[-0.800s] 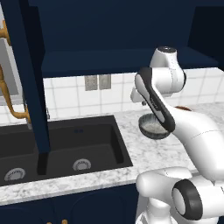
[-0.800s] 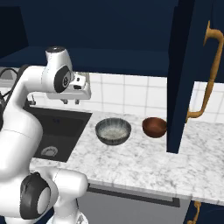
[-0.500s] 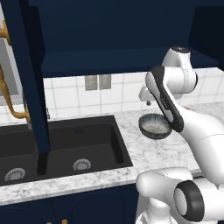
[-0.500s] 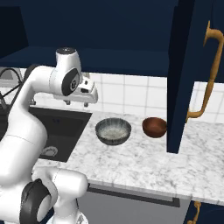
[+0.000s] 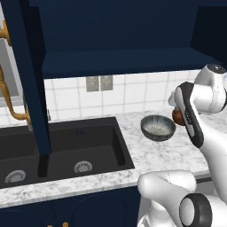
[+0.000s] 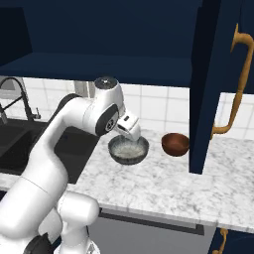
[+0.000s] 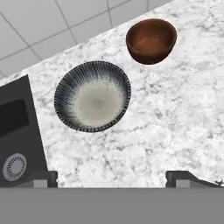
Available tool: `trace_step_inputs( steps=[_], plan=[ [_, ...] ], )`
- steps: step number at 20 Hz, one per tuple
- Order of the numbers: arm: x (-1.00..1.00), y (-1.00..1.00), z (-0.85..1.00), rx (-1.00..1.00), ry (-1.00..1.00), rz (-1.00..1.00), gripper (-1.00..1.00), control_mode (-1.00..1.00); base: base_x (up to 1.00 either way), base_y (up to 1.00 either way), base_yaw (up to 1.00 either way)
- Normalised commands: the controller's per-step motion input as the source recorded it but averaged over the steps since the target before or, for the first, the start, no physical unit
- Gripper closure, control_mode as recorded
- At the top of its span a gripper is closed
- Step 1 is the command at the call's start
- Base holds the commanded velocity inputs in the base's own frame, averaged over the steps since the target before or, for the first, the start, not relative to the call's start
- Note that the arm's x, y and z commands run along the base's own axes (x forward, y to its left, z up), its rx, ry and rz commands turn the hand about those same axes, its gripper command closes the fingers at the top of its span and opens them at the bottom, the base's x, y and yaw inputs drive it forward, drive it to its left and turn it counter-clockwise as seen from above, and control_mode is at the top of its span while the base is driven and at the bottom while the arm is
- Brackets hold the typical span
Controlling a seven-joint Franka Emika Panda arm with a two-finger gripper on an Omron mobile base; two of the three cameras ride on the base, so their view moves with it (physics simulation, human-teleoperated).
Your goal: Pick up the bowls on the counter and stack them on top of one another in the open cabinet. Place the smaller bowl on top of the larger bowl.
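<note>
The larger bowl (image 7: 92, 102), dark grey with a pale speckled inside, sits on the marble counter (image 7: 166, 122) just right of the sink. The smaller bowl (image 7: 151, 40), glossy reddish-brown, stands beside it nearer the tiled wall, the two apart. From the right base view the grey bowl (image 6: 129, 150) and brown bowl (image 6: 175, 144) lie below the open cabinet shelf (image 6: 99, 64). My gripper (image 6: 130, 135) hangs above the grey bowl, open and empty; its fingertips (image 7: 43, 178) stand wide apart. In the left base view my arm hides part of the brown bowl (image 5: 177, 116), next to the grey bowl (image 5: 158, 127).
A black double sink (image 5: 57, 150) lies left of the bowls. The navy cabinet door (image 6: 213, 84) with a brass handle hangs open at the right, close to the brown bowl. Another navy panel (image 5: 26, 66) drops over the sink. A tiled wall backs the counter.
The arm has swung right from over the sink, and the hand has come down over the grey bowl. Both bowls have stayed where they were.
</note>
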Motion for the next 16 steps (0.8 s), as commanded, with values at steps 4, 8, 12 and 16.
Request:
trace_step_inputs(
  steps=[4, 8, 12, 16],
  plan=[
    [0.00, -1.00, -0.29, 0.10, -0.04, -0.50, -1.00, -1.00, 0.00, 0.00, 0.00],
    [0.09, -1.00, -0.24, 0.19, 0.00, -0.41, -1.00, -1.00, 0.00, 0.00, 0.00],
    [0.38, -1.00, -0.21, 0.24, 0.04, -0.25, -1.00, -1.00, 0.00, 0.00, 0.00],
    [0.26, -0.90, -0.26, 0.28, 0.01, 0.00, -1.00, -1.00, 0.00, 0.00, 0.00]
  ],
)
